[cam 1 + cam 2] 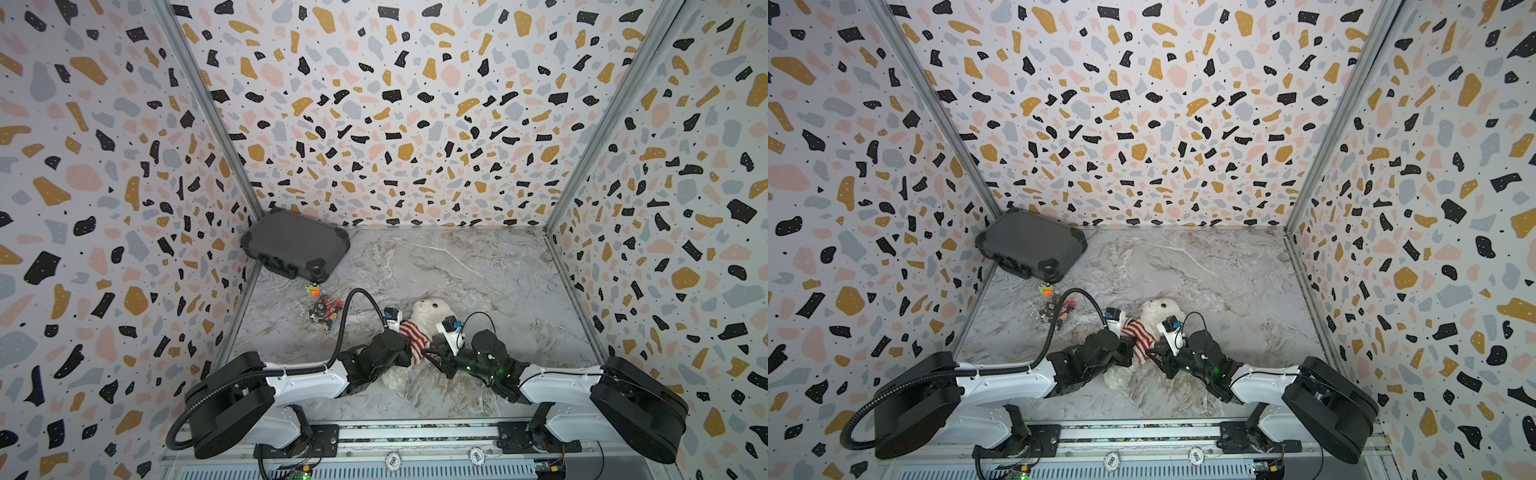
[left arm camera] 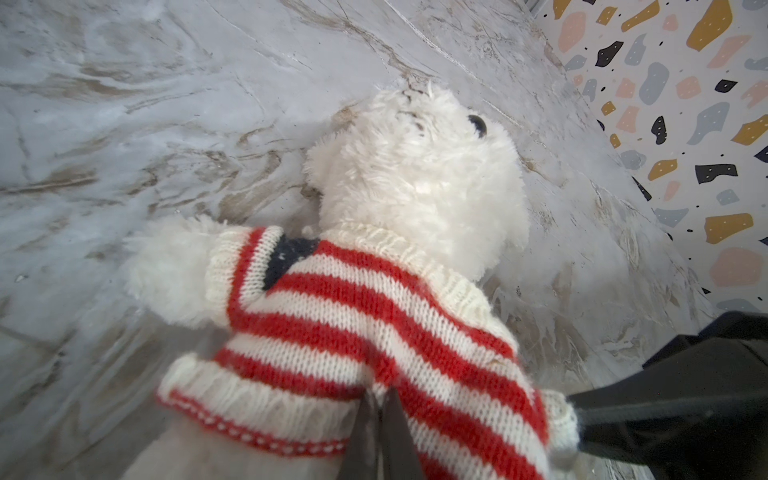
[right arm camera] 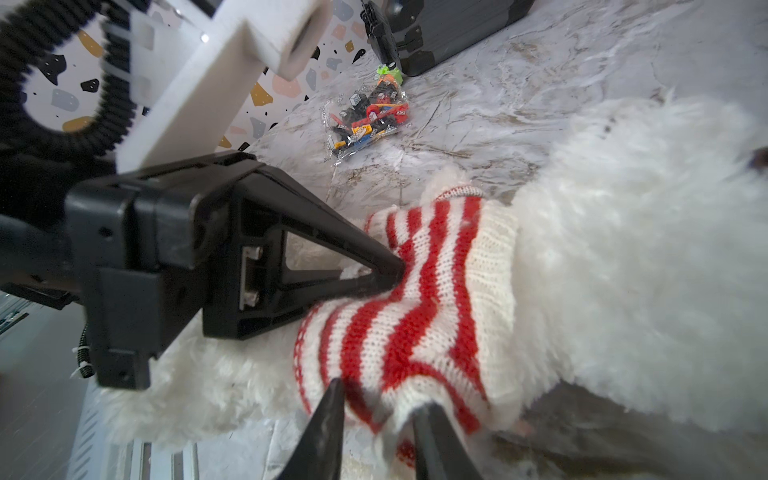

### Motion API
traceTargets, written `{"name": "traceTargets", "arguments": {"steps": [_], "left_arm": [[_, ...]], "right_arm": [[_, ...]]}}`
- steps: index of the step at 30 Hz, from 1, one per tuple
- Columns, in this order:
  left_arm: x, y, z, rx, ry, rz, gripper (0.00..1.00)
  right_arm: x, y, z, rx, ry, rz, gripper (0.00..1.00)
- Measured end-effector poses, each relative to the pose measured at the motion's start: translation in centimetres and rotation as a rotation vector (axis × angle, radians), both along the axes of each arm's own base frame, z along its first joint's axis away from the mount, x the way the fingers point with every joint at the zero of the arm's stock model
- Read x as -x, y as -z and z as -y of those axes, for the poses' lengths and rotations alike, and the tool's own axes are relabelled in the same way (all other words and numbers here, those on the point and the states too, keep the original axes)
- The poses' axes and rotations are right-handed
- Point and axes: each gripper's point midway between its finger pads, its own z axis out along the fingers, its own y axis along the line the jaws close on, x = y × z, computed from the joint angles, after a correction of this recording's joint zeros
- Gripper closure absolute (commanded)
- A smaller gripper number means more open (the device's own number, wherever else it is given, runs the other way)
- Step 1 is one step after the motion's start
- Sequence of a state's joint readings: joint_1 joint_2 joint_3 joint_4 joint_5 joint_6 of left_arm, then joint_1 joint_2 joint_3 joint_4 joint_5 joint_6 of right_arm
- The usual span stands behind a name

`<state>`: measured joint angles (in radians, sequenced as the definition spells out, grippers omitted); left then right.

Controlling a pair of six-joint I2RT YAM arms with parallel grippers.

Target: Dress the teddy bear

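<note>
On the table (image 1: 478, 270), a dark grey case (image 1: 295, 247) sits far left. Near it lie a clear bag of bricks (image 1: 325, 311) and, perhaps, an orange-green toy (image 1: 313, 288).

Both top views looked steeply down from high above the teddy bear (image 1: 430, 312); both wrist cameras sat close beside it, sharing its striped sweater (image 2: 353, 324).

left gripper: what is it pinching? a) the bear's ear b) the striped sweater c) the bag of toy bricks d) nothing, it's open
b: the left gripper has its tips shut on a fold of the striped sweater worn by the teddy bear.
</note>
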<state>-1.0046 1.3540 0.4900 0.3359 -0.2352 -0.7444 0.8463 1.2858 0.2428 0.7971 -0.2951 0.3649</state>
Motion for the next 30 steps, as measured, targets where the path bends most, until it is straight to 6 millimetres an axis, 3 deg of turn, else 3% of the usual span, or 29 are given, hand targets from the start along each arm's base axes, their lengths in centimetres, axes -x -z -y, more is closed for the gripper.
{"name": "traceTargets", "arguments": {"steps": [7,14,19,30], "left_arm": [[0.1,0.0,0.1,0.004,0.007,-0.003,1.00],[0.3,0.1,0.3,0.012,0.019,-0.008,1.00],[0.4,0.1,0.5,0.020,0.029,-0.010,1.00],[0.5,0.2,0.6,0.021,0.035,-0.014,1.00]], "right_arm": [[0.1,-0.8,0.4,-0.009,0.012,0.021,0.71],[1.3,-1.6,3.2,-0.039,0.067,0.059,0.80],[1.7,0.3,4.6,0.001,0.108,0.020,0.92],[2.7,4.0,5.7,0.069,0.127,-0.098,0.99]]}}
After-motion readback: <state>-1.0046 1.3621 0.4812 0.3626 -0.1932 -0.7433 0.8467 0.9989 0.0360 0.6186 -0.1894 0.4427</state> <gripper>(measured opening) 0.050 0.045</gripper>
